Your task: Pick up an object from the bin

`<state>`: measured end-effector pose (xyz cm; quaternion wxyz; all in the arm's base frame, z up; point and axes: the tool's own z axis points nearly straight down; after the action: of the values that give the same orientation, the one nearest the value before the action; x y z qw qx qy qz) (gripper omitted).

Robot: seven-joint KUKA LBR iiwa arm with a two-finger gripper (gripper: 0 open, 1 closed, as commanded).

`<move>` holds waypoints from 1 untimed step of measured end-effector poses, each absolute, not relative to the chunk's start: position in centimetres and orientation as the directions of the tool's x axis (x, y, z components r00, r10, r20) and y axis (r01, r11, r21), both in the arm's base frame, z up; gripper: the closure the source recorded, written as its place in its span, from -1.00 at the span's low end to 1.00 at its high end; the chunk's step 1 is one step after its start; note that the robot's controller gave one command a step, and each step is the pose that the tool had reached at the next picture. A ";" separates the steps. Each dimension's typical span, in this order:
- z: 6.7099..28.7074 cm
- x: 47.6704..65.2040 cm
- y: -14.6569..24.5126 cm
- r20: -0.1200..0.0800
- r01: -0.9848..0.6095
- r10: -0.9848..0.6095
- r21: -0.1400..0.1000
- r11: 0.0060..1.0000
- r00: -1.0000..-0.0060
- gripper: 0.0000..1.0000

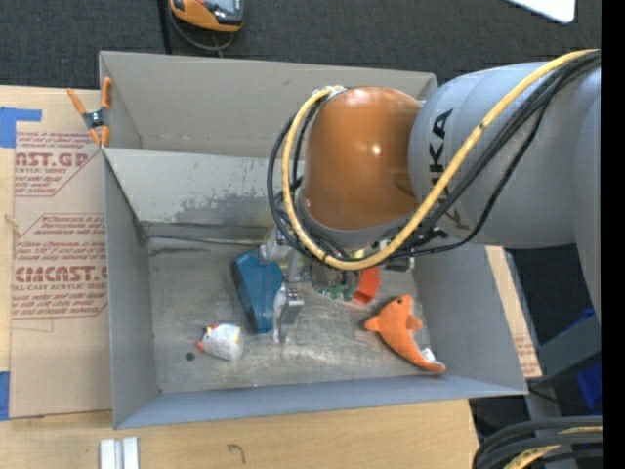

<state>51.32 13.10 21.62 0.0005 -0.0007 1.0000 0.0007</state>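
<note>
Blue block (256, 291) lies mid-bin (127, 262), the jaws just beside its right edge; released or clenched, I cannot tell. An orange plush fish (400, 328) lies right of the block, a white toy (221, 341) below-left. Closing off-centre would likely shove the block aside.

The bin (127, 262) is plain grey with pale scuffed streaks on its floor, the block (256, 291) solid blue, the plush fish (400, 330) orange, the small toy (223, 341) white with a red-orange tip, the wrist cover (356, 159) glossy orange, its cable (337, 260) yellow.
</note>
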 end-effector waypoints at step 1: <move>21.6 51.3 13.1 -0.001 -0.001 -0.001 0.001 1.000 -1.000 -1.00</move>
<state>51.32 13.10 21.62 0.0005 -0.0006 1.0000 0.0007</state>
